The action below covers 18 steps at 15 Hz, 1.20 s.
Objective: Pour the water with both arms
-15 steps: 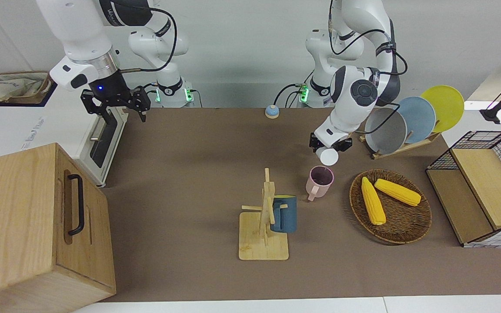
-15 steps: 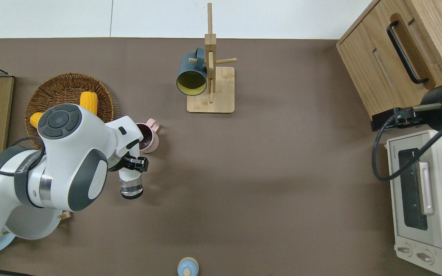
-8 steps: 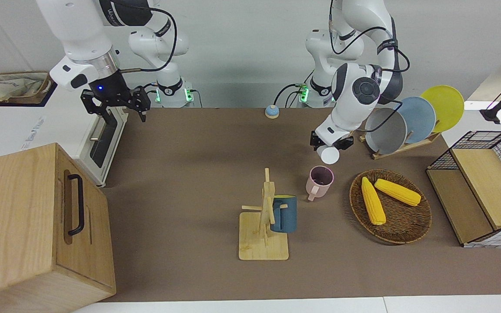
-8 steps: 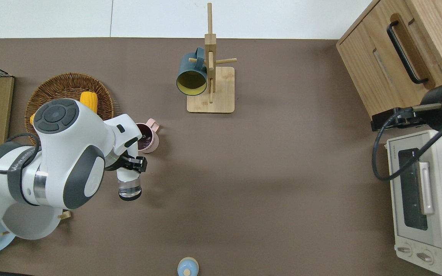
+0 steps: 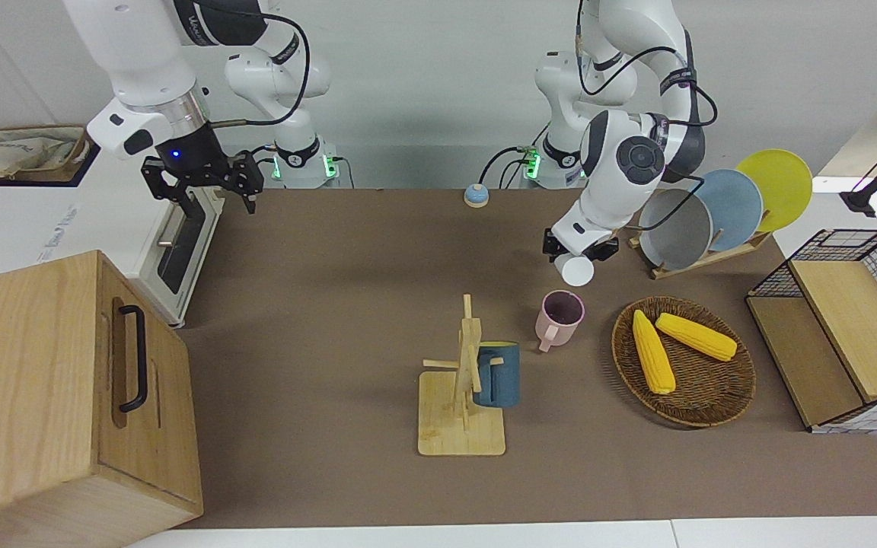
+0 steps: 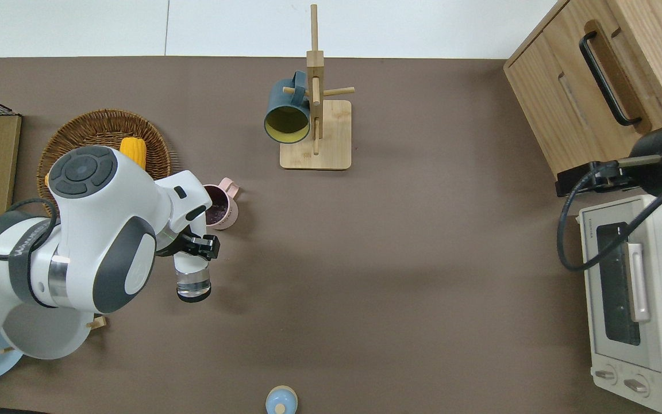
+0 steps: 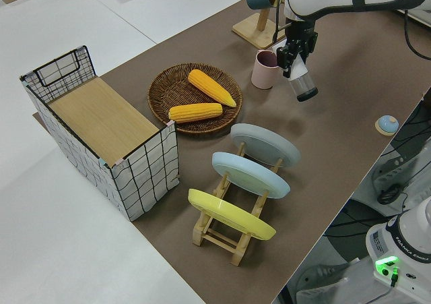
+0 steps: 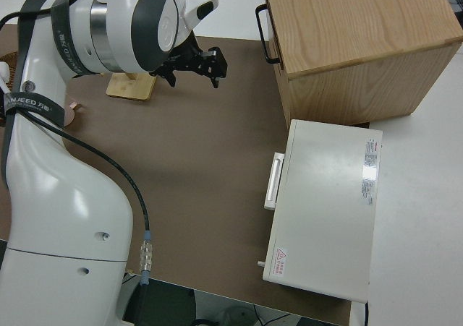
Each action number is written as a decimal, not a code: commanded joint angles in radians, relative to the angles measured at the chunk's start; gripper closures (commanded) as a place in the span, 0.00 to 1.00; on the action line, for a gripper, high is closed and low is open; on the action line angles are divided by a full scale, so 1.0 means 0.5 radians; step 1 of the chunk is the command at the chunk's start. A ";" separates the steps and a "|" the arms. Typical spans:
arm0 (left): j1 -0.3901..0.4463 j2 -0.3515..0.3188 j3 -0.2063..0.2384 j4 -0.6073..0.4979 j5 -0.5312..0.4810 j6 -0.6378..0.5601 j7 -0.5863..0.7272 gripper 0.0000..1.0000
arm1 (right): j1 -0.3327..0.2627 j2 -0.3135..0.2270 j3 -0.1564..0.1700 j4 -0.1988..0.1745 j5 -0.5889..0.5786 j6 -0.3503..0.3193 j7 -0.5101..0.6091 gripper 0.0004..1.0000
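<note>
1. The left gripper (image 6: 197,247) is clamped on a clear bottle (image 6: 192,280), held tilted in the air with its white cap (image 5: 578,271) toward the pink mug (image 5: 559,316).
2. The overhead view shows the bottle over bare mat (image 6: 400,270), just on the robots' side of the mug; the arm's wrist hides part of the mug's rim there.
3. The front view shows the mug whole, upright, with its dark inside and its handle pointing away from the robots.
4. The left side view alone shows the bottle's slant: cap end up at the gripper, clear base lower.
5. The corn basket (image 5: 684,361) sits just beside the mug toward the left arm's end; the plate rack (image 7: 237,203) stands nearer the robots than the basket.
6. The mug tree (image 6: 315,103) with a blue mug (image 6: 286,115) stands farther from the robots, well apart from the pink mug.
7. Open mat stretches from the bottle toward the oven (image 6: 632,299) and the wooden cabinet (image 5: 58,388).
8. The right gripper (image 5: 206,179) is parked, jaws apart.
</note>
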 commanded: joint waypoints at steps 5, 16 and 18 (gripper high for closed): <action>-0.009 -0.316 0.013 -0.436 -0.032 0.546 -0.037 1.00 | 0.003 -0.008 -0.004 0.007 0.019 -0.017 -0.029 0.01; -0.009 -0.495 0.016 -0.721 -0.075 0.975 -0.077 1.00 | 0.003 -0.008 -0.004 0.007 0.019 -0.020 -0.029 0.01; -0.006 -0.538 0.019 -0.721 -0.072 0.951 -0.114 1.00 | 0.003 -0.008 -0.004 0.007 0.019 -0.020 -0.029 0.02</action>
